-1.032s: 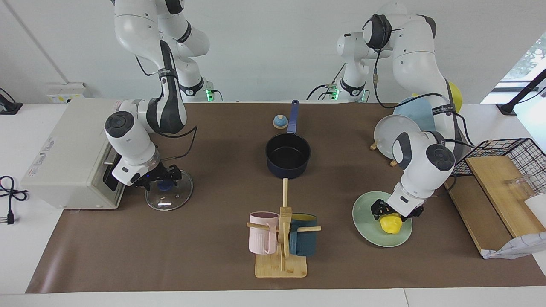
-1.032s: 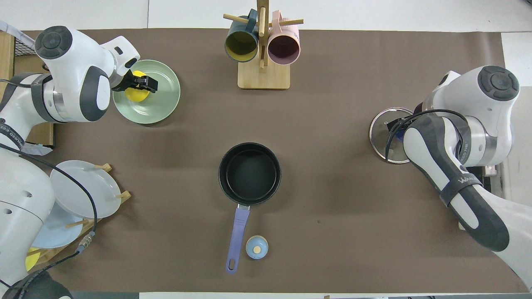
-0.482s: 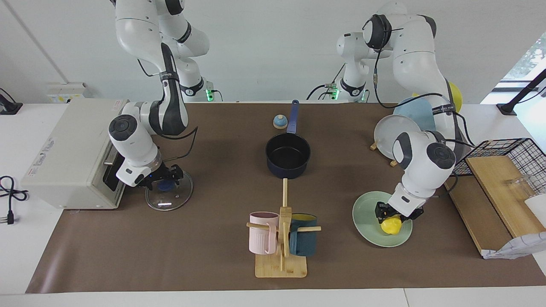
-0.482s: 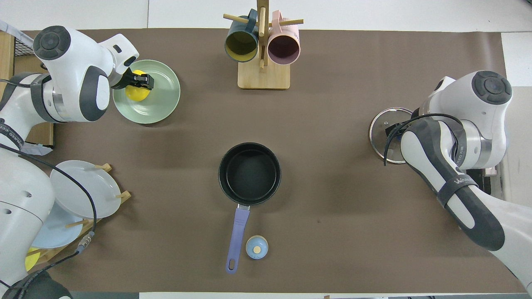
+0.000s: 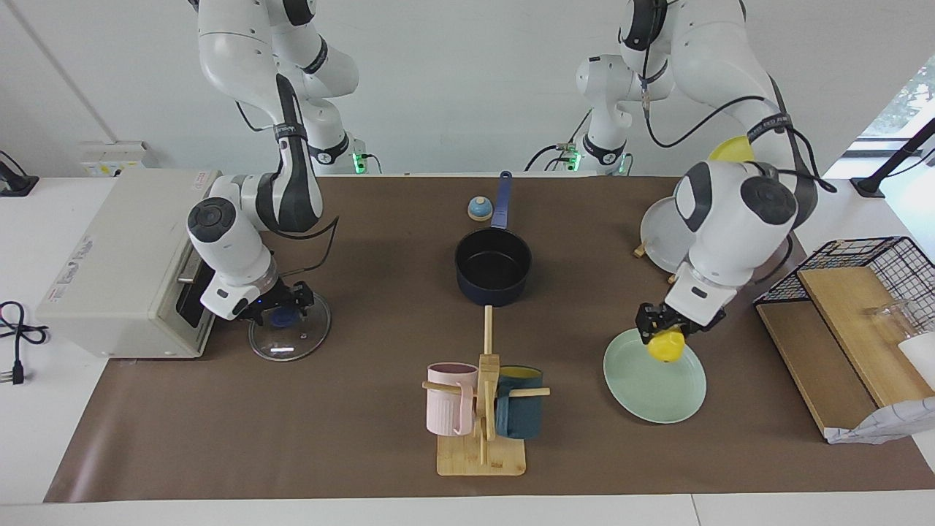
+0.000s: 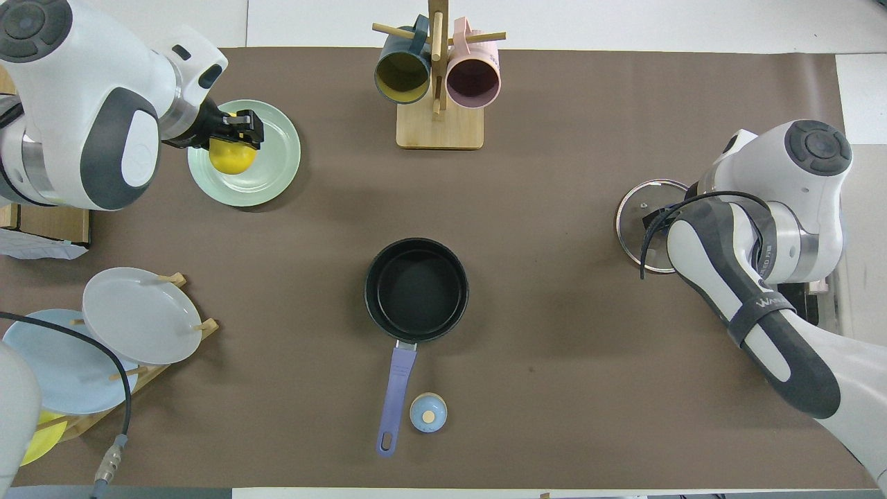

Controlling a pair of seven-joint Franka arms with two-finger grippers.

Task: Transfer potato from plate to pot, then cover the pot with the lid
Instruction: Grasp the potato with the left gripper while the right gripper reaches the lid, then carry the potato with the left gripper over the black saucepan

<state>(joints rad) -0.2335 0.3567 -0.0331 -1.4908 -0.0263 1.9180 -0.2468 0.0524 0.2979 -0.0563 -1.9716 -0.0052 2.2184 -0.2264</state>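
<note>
The potato is held clear above the plate, clamped in the left gripper's fingers. It should be carried level to the pot at mid-bench and released low. The right gripper sits at the lid's knob; whether its fingers are closed cannot be told.

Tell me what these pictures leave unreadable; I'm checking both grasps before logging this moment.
- Right gripper over the lid: in the overhead view the right arm's own wrist hides the knob, and in the facing view whether the fingers are closed on it stays unclear.
- Potato: the left gripper covers its top in both views.
- Yellow plate in the rack: the overhead view's edge and the blue plate cut it off.
</note>
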